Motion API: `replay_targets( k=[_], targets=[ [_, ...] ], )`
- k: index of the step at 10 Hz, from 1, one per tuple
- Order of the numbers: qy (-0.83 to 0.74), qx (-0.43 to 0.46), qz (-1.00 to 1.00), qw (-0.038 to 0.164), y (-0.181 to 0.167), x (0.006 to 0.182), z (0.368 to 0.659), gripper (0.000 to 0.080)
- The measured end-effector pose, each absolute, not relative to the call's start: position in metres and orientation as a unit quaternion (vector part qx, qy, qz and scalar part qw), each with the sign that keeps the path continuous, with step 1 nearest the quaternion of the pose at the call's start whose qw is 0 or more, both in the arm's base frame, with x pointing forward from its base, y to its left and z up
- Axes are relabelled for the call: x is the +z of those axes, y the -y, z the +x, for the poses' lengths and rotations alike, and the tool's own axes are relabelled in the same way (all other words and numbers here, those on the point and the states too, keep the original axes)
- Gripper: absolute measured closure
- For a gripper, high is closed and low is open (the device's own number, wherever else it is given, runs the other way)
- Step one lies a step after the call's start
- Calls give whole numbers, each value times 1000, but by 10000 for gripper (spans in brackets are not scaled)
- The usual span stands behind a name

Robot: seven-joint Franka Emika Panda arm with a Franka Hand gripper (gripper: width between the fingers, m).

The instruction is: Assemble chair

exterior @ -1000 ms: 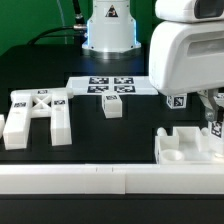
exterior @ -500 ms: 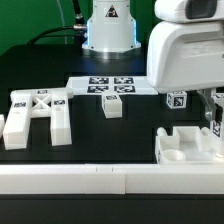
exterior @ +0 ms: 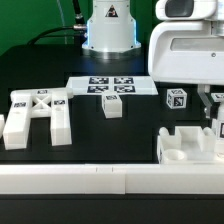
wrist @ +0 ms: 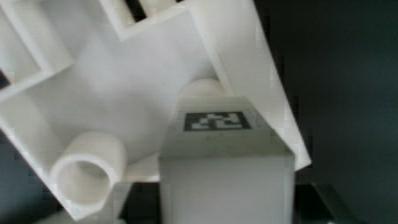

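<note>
**The gripper (exterior: 217, 120) over the white recessed seat block (exterior: 185, 148)**

Exterior view: the chunky white plastic H-shaped piece (exterior: 35, 115) lies at nine o'clock, the seat block at four, a small tagged white cube (exterior: 177, 99) at three. The gripper's opening (mostly hidden) is about a third of full.

Tagged white block (wrist: 221, 165) touches a larger white part (wrist: 134, 100); a round tube (wrist: 84, 172) stands beside it.

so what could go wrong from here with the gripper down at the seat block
The gripper is right at the seat block, partly cut off by the exterior view's edge, so its grip cannot be judged; an off-centre hold might tilt or drag the block. The small tagged cube stands close to the arm, so a sideways move could knock it over.
</note>
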State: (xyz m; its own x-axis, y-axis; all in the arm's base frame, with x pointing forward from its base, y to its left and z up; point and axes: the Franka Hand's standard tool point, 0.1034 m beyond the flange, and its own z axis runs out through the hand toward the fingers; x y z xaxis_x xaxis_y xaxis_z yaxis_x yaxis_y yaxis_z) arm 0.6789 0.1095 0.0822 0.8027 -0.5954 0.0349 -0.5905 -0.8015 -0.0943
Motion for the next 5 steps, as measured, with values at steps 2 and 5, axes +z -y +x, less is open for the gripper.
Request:
replay_targets(
  k=[2, 5],
  targets=[
    [-387, -28, -921, 41, -110, 82, 679, 508],
    [-465, -24, -884, 45, -109, 82, 679, 508]
  ],
)
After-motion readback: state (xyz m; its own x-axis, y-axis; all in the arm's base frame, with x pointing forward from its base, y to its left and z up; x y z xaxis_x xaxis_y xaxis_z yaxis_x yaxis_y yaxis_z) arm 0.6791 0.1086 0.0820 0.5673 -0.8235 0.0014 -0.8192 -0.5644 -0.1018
